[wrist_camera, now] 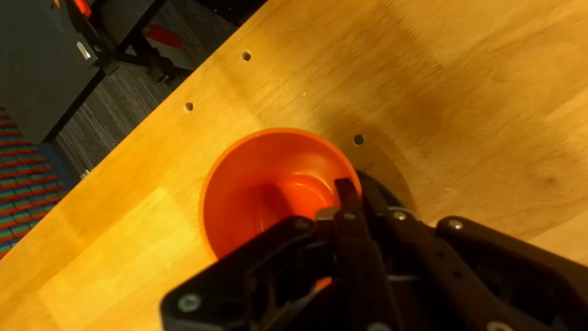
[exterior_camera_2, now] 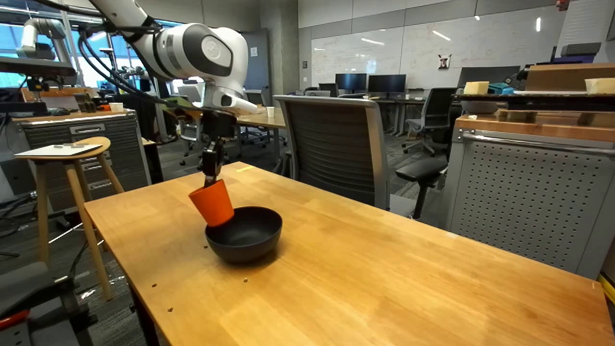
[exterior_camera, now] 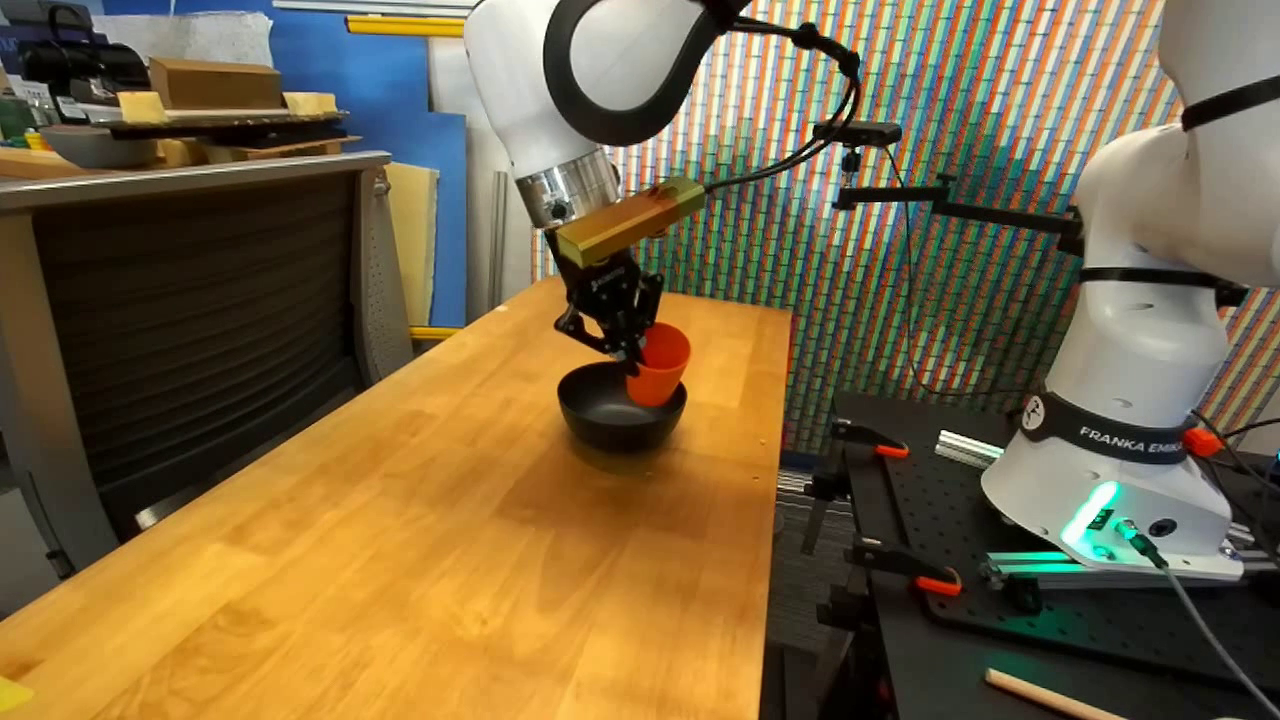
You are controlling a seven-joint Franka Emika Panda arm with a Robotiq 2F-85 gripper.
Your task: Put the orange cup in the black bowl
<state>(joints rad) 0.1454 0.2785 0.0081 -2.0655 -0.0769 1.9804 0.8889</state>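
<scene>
The orange cup (exterior_camera: 659, 378) is tilted, and it also shows in an exterior view (exterior_camera_2: 214, 205) and in the wrist view (wrist_camera: 257, 170), where I look into its open mouth. My gripper (exterior_camera: 632, 358) is shut on the cup's wall, one fingertip inside and one outside, as the wrist view shows (wrist_camera: 358, 191). The black bowl (exterior_camera: 612, 428) stands upright on the table under the gripper, and it also shows in an exterior view (exterior_camera_2: 247, 242). The cup's lower end overlaps the bowl's rim at one side. I cannot tell whether they touch. In the wrist view the bowl is mostly hidden.
The wooden table (exterior_camera: 480, 560) carries the bowl. A chair (exterior_camera_2: 331, 149) stands against a long side of the table. A black bench with a second arm's base (exterior_camera: 1110, 500) is beyond the opposite edge. A wooden stool (exterior_camera_2: 77, 158) is near the table's end.
</scene>
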